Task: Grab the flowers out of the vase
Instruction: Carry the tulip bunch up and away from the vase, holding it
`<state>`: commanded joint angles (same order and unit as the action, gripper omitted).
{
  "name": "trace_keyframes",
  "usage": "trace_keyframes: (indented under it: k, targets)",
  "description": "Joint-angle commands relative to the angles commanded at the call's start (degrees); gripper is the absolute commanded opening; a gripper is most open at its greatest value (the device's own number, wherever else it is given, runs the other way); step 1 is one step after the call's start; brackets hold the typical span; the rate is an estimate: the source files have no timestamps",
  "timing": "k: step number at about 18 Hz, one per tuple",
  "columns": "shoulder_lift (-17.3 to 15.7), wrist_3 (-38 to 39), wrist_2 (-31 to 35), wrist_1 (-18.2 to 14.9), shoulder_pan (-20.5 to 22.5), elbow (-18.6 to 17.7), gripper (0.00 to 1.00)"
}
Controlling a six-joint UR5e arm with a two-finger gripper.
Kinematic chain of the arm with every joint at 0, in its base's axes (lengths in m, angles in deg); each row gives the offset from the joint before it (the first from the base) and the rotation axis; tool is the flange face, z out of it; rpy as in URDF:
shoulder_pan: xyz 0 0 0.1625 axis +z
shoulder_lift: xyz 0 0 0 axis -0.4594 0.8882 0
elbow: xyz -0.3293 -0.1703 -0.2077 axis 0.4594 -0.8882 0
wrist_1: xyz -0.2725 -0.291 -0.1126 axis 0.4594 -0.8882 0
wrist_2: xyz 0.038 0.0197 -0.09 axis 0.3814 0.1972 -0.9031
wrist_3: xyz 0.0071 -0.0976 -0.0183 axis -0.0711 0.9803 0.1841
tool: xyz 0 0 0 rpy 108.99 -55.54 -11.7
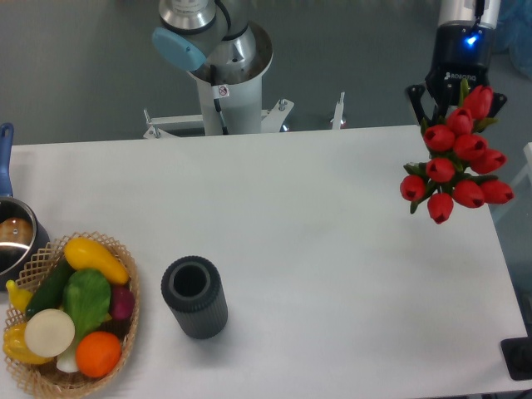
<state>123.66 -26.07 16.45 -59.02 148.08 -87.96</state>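
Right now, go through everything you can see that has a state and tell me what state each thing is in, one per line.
flowers: out of the vase, held up over the table's far right corner by the claw.
claw: shut on the flowers.
vase: upright on the table, mouth open, nothing in it.
basket: full of vegetables, at the table's front left.
metal pot: at the left edge, partly out of view.

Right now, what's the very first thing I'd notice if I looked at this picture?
The bright red flowers would catch your eye first, held up over the table's far right corner by the gripper, its jaws shut around the stems. Next comes the basket of colourful vegetables at the front left, with the dark vase standing beside it, its mouth open and nothing sticking out.
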Motion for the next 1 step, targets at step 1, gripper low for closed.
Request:
trace_keyframes:
  k: [1]
  targets:
    - [0.00,0.00,0.00,0.00,0.00,0.00,0.32]
